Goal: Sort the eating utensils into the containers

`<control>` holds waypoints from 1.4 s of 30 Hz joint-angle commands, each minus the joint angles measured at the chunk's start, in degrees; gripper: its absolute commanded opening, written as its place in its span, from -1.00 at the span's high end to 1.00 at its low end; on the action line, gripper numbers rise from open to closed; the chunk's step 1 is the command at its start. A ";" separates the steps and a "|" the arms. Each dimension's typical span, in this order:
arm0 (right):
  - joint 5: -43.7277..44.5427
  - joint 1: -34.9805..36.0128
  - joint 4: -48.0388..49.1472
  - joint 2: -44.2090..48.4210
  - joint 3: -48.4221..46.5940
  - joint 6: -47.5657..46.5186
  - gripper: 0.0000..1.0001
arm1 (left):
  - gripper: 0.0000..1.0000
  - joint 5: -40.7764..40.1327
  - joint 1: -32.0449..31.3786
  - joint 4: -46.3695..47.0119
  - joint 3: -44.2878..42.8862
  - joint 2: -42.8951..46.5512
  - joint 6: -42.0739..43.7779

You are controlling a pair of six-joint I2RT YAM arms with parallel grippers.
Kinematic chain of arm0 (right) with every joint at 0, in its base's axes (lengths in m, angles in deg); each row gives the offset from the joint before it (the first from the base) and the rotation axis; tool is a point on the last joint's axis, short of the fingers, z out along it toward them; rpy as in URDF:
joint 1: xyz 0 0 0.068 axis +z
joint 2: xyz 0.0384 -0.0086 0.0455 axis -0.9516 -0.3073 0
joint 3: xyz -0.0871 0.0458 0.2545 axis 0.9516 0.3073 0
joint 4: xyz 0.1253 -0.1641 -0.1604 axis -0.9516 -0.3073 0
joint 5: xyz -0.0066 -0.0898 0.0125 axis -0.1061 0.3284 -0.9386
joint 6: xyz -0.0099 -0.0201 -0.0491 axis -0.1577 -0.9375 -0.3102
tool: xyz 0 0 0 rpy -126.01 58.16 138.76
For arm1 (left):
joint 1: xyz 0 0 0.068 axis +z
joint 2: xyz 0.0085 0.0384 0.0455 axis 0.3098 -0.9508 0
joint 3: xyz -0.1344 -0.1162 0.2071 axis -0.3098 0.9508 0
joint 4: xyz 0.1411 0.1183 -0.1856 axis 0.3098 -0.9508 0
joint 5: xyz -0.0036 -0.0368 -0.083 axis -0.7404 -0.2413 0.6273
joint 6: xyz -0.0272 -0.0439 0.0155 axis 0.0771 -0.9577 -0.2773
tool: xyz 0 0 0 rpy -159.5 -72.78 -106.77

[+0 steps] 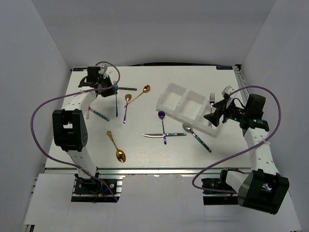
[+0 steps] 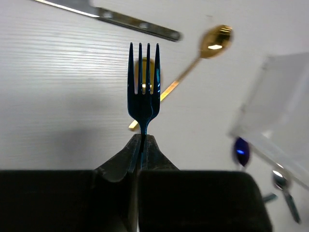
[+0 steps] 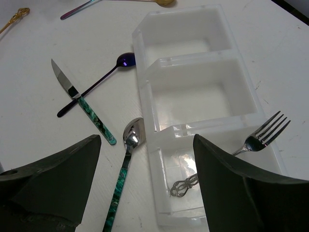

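Observation:
My left gripper [image 2: 143, 137] is shut on the handle of a dark blue fork [image 2: 143, 82], whose tines point away over a gold spoon [image 2: 212, 43]. From above, the left gripper [image 1: 111, 88] sits at the table's far left with the blue fork [image 1: 116, 104] below it. The white three-compartment tray [image 1: 170, 92] lies right of centre. My right gripper [image 3: 147, 145] stands open over its nearest compartment, where a silver fork [image 3: 263, 135] lies with its tines over the tray's [image 3: 145, 92] rim. Other utensils lie loose on the table.
Beside the tray lie a silver spoon with a teal handle [image 3: 130, 140], a teal-handled knife [image 3: 79, 104] and a purple spoon [image 3: 104, 77] crossing it. A gold spoon [image 1: 116, 147] lies front left, a knife [image 2: 120, 18] at the far left.

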 commanded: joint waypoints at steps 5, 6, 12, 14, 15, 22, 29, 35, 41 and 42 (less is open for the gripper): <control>-1.54 -2.35 3.39 2.37 0.78 1.45 -0.68 | 1.00 19.98 -9.39 13.94 5.41 8.21 -8.64; -1.72 -2.88 3.75 2.63 0.87 1.80 -0.68 | 1.00 20.77 -10.80 17.88 5.68 8.31 -9.44; -2.42 -7.71 6.20 4.47 1.13 5.56 -0.65 | 1.00 23.32 -22.75 35.39 5.34 5.25 -18.84; -2.25 -9.64 7.35 5.00 1.65 6.89 -0.65 | 1.00 22.80 -27.40 38.30 3.76 3.13 -20.51; -2.33 -10.17 8.66 5.79 1.92 7.51 -0.65 | 1.00 22.36 -30.38 38.22 0.18 0.16 -20.08; -2.68 -14.56 11.83 8.17 3.33 11.55 -0.65 | 1.00 19.90 -38.23 38.31 -18.27 -15.30 -21.39; -3.83 -16.06 12.62 8.00 3.68 12.61 -0.65 | 1.00 14.98 -42.18 38.40 -38.92 -29.98 -22.72; -4.18 -16.42 12.98 7.82 3.94 12.96 -0.65 | 1.00 9.44 -45.26 45.03 -46.35 -36.95 -22.71; -4.62 -16.68 13.77 7.56 4.47 13.75 -0.65 | 1.00 0.93 -47.81 53.42 -43.97 -39.85 -19.12; -4.70 -16.77 13.94 7.47 4.47 13.84 -0.65 | 1.00 0.13 -47.99 53.51 -44.93 -40.99 -18.42</control>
